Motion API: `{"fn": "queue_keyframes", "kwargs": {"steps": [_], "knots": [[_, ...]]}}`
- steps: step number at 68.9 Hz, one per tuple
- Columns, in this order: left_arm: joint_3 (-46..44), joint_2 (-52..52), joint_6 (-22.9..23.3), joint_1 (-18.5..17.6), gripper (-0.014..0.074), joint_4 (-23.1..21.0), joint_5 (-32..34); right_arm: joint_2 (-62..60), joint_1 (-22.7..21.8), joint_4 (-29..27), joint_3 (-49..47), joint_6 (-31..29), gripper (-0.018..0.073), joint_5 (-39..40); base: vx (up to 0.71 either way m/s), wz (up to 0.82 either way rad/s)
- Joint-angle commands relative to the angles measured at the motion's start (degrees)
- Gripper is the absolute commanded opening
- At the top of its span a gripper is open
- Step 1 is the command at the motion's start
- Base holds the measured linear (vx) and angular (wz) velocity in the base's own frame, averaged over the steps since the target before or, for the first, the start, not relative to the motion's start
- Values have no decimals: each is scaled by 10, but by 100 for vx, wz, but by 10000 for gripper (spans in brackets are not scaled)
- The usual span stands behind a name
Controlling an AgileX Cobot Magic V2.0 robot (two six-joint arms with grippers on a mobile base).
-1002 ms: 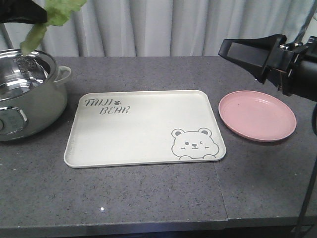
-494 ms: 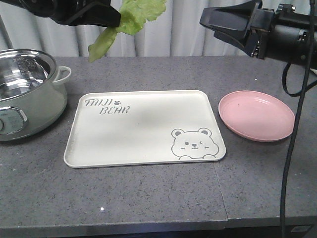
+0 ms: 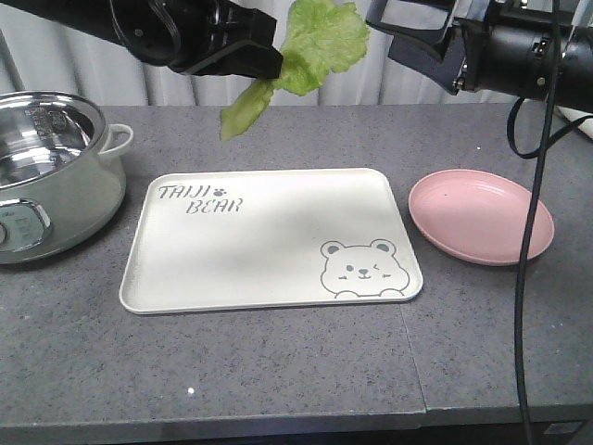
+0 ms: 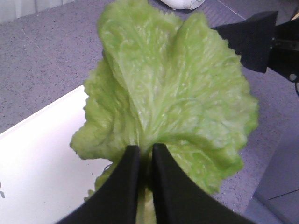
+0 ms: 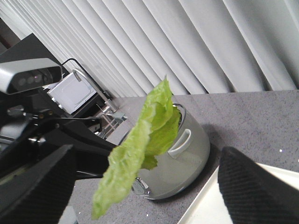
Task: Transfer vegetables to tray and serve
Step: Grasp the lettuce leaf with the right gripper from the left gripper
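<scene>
Left end effector (image 3: 274, 67), clenched on the lettuce leaf (image 3: 320, 39) rib, has swung from the pot (image 3: 56, 176) at 9 o'clock to above the tray (image 3: 269, 250) far edge, 12 o'clock. Right end effector (image 3: 408, 42) spread, empty, moved closer. Leaf airborne, likely gripped by the right end effector next

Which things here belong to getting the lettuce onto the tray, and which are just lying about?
In the job:
lettuce leaf, pinched in the left gripper above the table
cream tray with the bear drawing, nothing on it yet

Lying about:
metal pot on one side of the tray
pink plate on the other side
</scene>
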State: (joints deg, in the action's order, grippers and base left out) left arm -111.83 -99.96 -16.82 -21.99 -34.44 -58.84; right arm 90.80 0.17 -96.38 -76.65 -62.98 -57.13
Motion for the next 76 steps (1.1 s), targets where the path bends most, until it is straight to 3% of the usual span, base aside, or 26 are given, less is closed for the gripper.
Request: {"fn": "queue_keyframes", "kwargs": {"steps": [1,10,24,35,44,61,76], "knots": [[-15,27,0,-8,-7,-25,43,-13,-1,-77,-19,2,590,-18,0,0],[-15,26,0,-9,-7,-25,42,-8,16,-77,-19,2,590,-18,0,0],[-15,26,0,-13,-7,-25,41,-7,66,-77,-19,-9,590,45,0,0],[-15,26,0,-13,-7,-25,35,-7,79,-77,-19,-13,572,52,0,0],[-15,26,0,-13,-7,-25,30,-7,78,-77,-19,-10,449,59,0,0],[-15,26,0,-13,-4,-26,12,-7,78,-77,-19,-11,-19,69,0,0],[-15,29,0,-13,95,-30,11,-7,78,-77,-19,-11,-10,49,0,0]]}}
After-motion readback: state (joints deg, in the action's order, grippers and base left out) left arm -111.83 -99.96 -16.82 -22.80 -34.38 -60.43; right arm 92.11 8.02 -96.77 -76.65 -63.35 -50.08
